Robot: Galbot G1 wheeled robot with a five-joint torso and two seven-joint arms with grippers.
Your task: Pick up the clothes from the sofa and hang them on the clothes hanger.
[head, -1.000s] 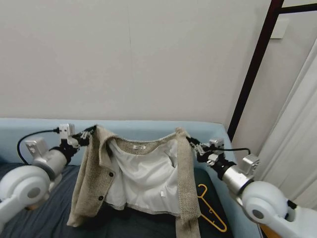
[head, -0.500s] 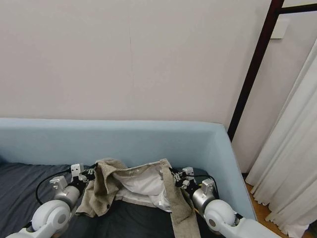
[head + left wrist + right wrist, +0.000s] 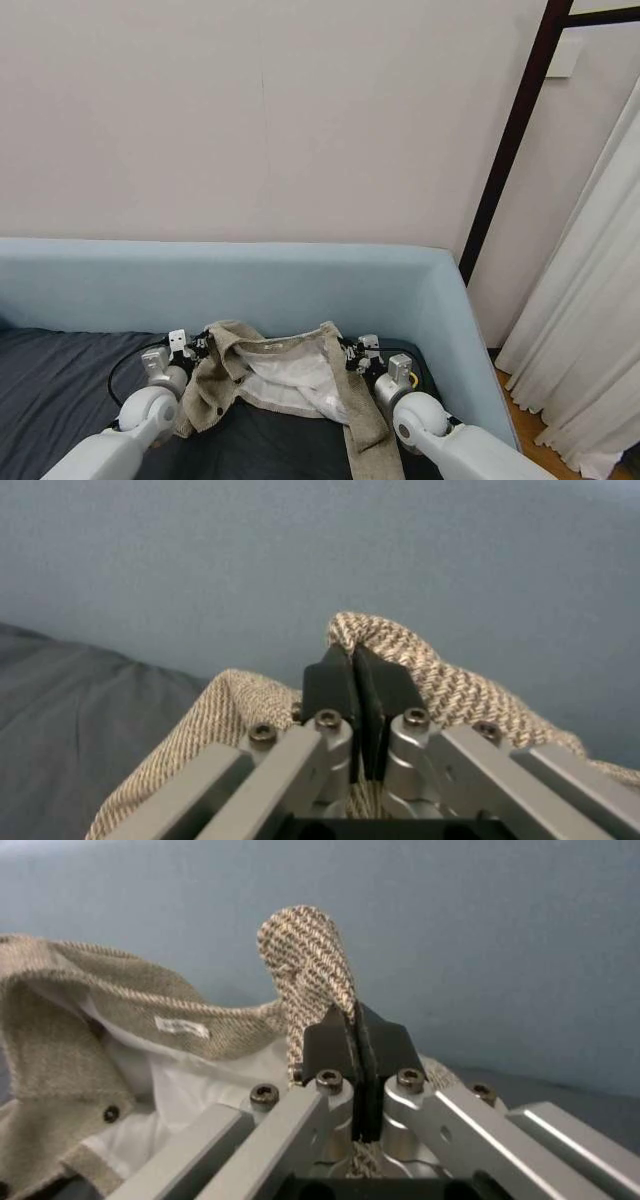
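At the left gripper (image 3: pixel 357 667): jaws pressed together, pinching a fold of the jacket (image 3: pixel 450 694) at its woven edge. At the right gripper (image 3: pixel 352 1033): the same, clamped on a fold of the tweed at the opposite shoulder. The white lining (image 3: pixel 200 1091) and a neck label (image 3: pixel 180 1027) lie just beside it.

Head view: both grippers sit low, near the sofa (image 3: pixel 300 285) backrest. The jacket is slung between them, collar uppermost. Its body is slumped on the dark seat cushion (image 3: pixel 60 370), one front panel trailing toward the robot. A dark rack post (image 3: pixel 512 140) stands well apart on the right, past the sofa arm and beside a curtain (image 3: pixel 590 330).

Handling, as judged: soft, limp and fairly weighty for a garment. The rough weave should hold in a pinch; the smooth lining may slip. It will sag between holds, so the shoulders look the right places to grip, kept spread.
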